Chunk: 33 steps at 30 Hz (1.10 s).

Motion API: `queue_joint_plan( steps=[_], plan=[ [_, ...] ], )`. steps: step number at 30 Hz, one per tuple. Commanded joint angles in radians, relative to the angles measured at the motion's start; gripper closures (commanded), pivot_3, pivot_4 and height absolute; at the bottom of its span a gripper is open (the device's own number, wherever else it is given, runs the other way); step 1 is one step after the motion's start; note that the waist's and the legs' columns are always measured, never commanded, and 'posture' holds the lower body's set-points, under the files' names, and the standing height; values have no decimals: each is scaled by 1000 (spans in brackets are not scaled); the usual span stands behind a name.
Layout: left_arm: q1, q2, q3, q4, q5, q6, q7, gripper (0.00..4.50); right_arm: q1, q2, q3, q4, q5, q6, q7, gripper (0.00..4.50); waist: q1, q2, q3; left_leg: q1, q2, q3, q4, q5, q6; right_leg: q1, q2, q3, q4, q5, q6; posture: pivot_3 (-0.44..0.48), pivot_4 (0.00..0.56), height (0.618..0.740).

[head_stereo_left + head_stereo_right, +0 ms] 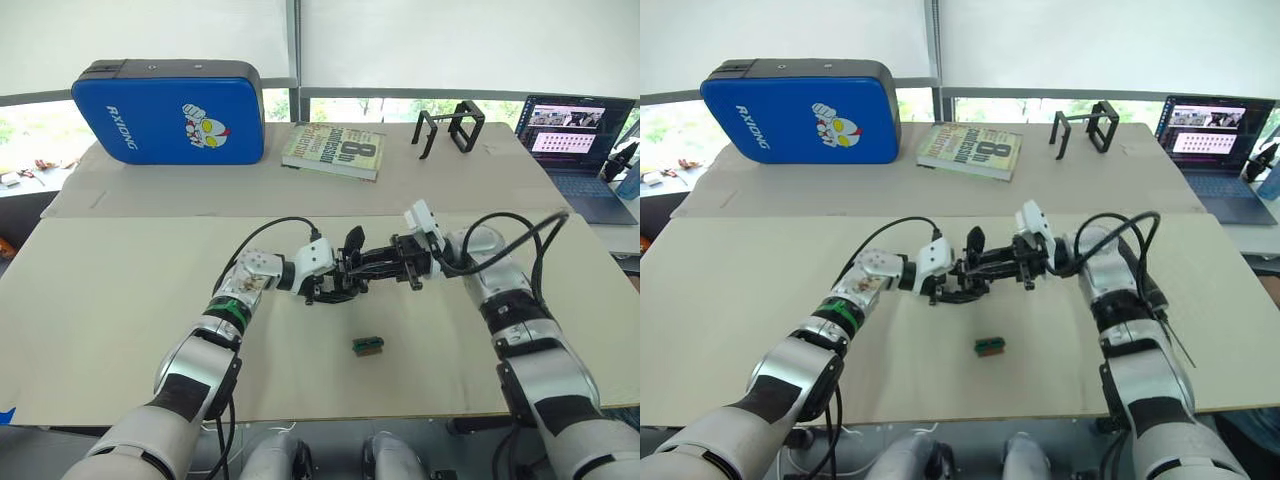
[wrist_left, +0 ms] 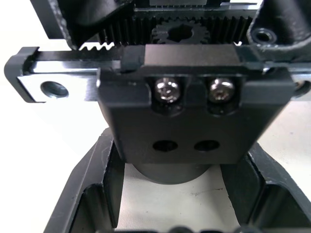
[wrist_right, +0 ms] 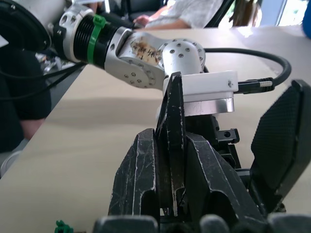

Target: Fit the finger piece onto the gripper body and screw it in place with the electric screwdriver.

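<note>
My left hand (image 1: 335, 287) pinches the gripper body (image 2: 194, 121); my right hand (image 1: 385, 262) pinches the finger piece (image 3: 172, 145) — a small block lies on the desk (image 1: 120, 320) nearby.

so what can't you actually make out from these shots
- Black gripper body: in the head views the two claws crowd around it, so how the parts mate is hidden.
- Thin black plastic finger piece: clamped in the right claw; its lower end is hidden between the claw's fingers.
- Two silver screws in the left wrist view: their tightness cannot be judged.
- Small green-and-black block: too small to identify.
</note>
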<state>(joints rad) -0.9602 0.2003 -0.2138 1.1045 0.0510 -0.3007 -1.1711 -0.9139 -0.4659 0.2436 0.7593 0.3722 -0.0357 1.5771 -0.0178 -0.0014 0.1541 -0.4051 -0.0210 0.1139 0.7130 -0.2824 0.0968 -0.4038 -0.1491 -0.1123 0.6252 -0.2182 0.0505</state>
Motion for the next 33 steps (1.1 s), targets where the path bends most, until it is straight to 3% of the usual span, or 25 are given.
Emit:
queue_joint_plan(
  steps=[1, 7, 25, 33],
  plan=[
    [-7, 3, 6, -44, -10, -25, -45, 2219, 40, -42, 143, 145, -142, 44, 37, 4167, -2, 0, -1, 0, 0, 0, 0, 0, 0, 0, 0, -1, 0, 0, 0, 0, 150, 740],
    [9, 5, 10, -62, -13, -22, -45, 2219, 26, -25, 114, 221, -172, -32, 29, 4167, -6, 0, -5, 3, 1, 0, 0, -2, -3, 2, -6, -8, 1, 0, -1, 0, 150, 740],
    [5, 8, 14, -63, -11, -20, -48, 2219, 37, -28, 91, 211, -165, -4, 35, 4167, -7, 0, -5, 5, 0, 0, -2, -2, -4, 2, -11, -11, 1, 0, -1, 0, 150, 740],
    [10, 9, 9, -70, -10, -23, -56, 2219, -25, -33, 185, 242, -186, 43, 37, 4167, -13, 0, -5, 5, 1, 0, -2, -2, -4, 1, -12, -12, 2, 0, -1, 0, 150, 740]
  ],
)
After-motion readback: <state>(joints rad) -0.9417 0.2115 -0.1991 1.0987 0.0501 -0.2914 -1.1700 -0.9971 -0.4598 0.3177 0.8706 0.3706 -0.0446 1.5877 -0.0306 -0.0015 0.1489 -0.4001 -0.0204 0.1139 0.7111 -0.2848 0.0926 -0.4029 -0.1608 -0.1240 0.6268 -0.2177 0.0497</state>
